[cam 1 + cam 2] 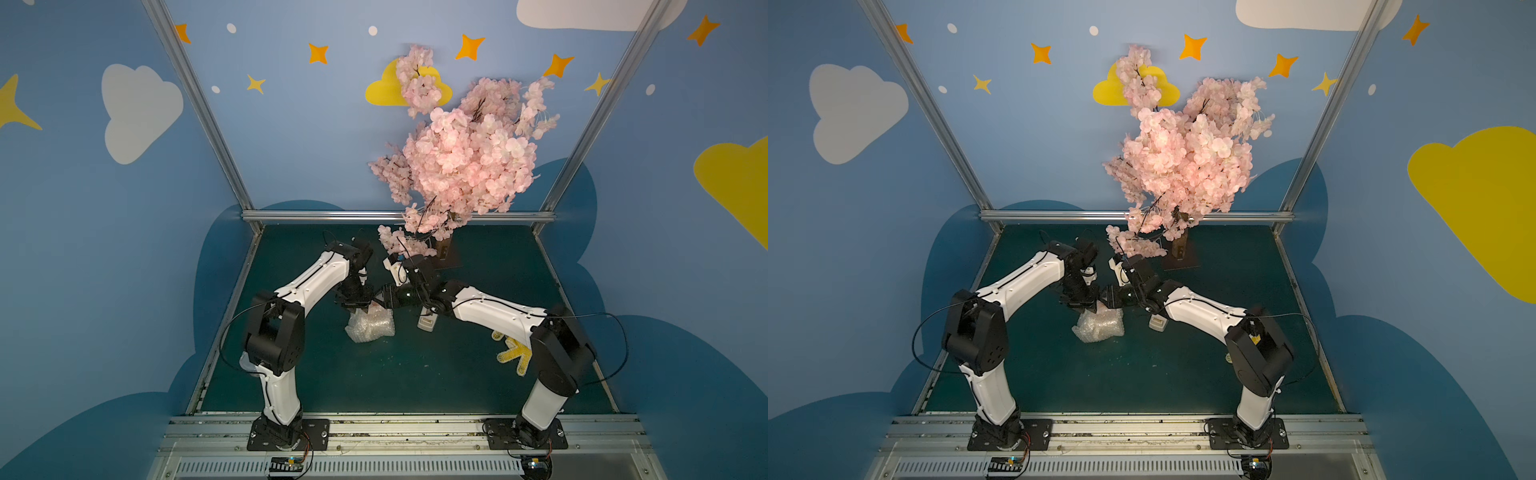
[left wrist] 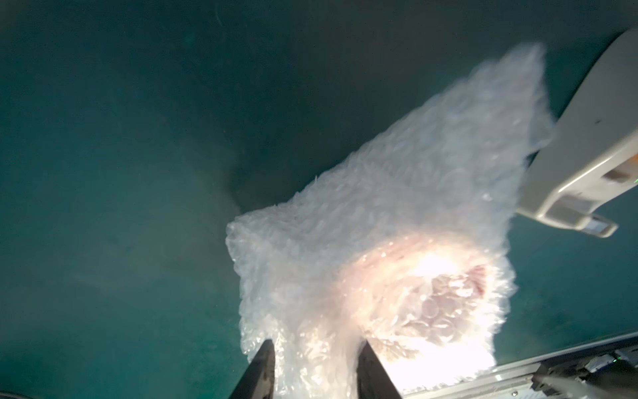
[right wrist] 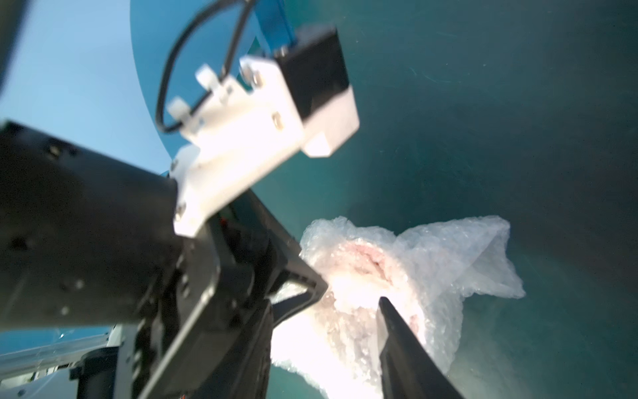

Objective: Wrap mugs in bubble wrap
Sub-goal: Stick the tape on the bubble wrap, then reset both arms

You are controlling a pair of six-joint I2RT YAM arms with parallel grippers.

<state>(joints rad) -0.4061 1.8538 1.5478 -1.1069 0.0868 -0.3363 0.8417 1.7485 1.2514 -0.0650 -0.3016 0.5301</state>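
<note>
While the mug (image 2: 431, 297) sits on the bench (image 1: 415, 374) under loose bubble wrap (image 2: 397, 172), my left claw (image 2: 317, 345) straddles a fold and my right claw (image 1: 379, 304) hovers above the bundle. I cannot tell whether the left is pinching. If the left claw slips off, I expect the wrap to spring open.

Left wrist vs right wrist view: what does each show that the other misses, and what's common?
Left wrist only: the cream tape dispenser beside the bundle but apart from it, and the fold of wrap lying between the fingers of the left gripper. Right wrist only: that gripper's body from outside with its wrist camera mount, and the blue wall behind. Both: the bubble wrap bunched over the mug, whose red shows faintly through, on the green table.
</note>
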